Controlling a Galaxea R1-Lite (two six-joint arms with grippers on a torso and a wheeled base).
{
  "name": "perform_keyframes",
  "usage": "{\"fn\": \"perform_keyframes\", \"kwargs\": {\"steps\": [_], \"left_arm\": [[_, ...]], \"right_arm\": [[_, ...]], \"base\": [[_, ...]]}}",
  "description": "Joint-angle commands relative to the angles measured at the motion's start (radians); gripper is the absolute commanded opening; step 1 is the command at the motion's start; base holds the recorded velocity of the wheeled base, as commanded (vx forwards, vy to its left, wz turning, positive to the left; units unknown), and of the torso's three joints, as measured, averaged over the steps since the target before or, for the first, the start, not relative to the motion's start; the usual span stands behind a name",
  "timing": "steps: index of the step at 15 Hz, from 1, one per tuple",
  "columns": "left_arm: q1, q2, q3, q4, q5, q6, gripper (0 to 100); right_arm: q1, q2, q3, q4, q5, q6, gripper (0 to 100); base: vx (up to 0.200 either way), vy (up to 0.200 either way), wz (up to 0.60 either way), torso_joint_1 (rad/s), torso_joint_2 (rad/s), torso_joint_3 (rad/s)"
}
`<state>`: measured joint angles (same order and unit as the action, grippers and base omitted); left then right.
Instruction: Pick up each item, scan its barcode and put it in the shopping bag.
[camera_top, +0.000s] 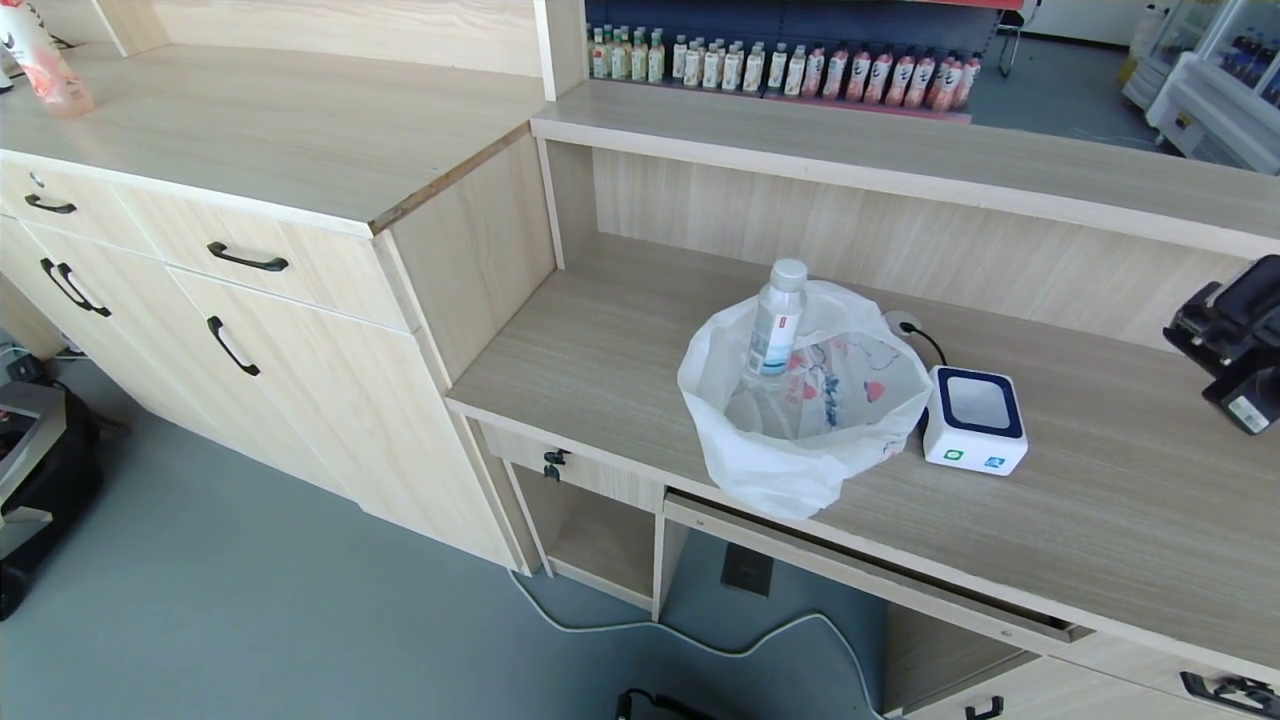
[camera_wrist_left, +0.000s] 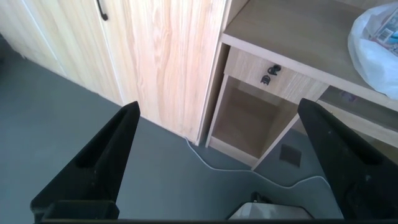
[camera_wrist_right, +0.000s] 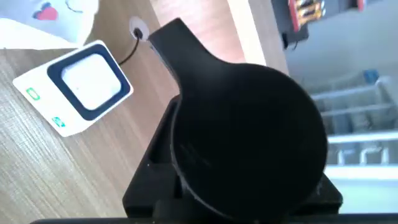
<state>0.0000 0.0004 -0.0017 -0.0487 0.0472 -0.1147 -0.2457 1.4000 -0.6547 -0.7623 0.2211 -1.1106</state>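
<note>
The bottle (camera_top: 776, 325) stands near upright inside the white shopping bag (camera_top: 800, 470), just beside the scanner (camera_top: 975, 418) on the tabletop (camera_top: 1100, 500), so this item looks bagged. The left pincer (camera_wrist_left: 219, 104) hangs wide open and empty over the floor, while the right pincer (camera_top: 1215, 325) sits beyond the scanner, open or closed I cannot tell. Best play for any next reach: swing wide of that flimsy bag so the bottle doesn't topple.
</note>
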Motion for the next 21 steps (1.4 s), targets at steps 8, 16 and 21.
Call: {"fn": "perform_keyframes", "kwargs": {"steps": [8,16,21], "left_arm": [[0.000,0.000,0.000,0.000,0.000,0.000,100],[0.000,0.000,0.000,0.000,0.000,0.000,100],[-0.002,0.000,0.000,0.000,0.000,0.000,100]], "right_arm": [[0.648,-0.354,0.147,-0.244,0.357,-1.287,0],[0.695,-0.420,0.148,-0.157,0.584,-1.304,0],[0.686,-0.429,0.159,-0.054,0.672,-1.298,0]], "base": [[0.000,0.000,0.00,0.000,0.00,0.000],[0.000,0.000,0.00,0.000,0.00,0.000],[0.000,0.000,0.00,0.000,0.00,0.000]]}}
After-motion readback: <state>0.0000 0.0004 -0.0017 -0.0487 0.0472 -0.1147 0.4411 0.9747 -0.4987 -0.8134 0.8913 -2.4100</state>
